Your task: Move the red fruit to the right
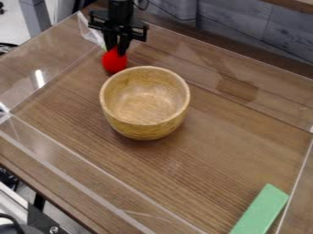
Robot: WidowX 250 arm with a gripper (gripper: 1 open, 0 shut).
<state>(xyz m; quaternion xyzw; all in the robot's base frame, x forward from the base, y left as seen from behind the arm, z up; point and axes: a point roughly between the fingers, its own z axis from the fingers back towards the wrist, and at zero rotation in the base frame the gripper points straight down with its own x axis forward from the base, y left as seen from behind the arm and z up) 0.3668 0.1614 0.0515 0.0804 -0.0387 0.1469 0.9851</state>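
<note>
The red fruit (115,63) sits on the bench (184,169) near its far left part, just beyond the upper-left rim of the wooden bowl (145,102). The pincer (117,51) is down at the fruit's far end, its 2 dark fingers coming in around the leafy top. Whether they are clamped on it or only beside it, I cannot tell; the view is too coarse. The reach looks done, and the grasp seems to be the step in hand. The shift to the right is all left: the fruit lies left of most of the bowl, with the green block (259,212) well apart at the near right. After that, a release remains.
</note>
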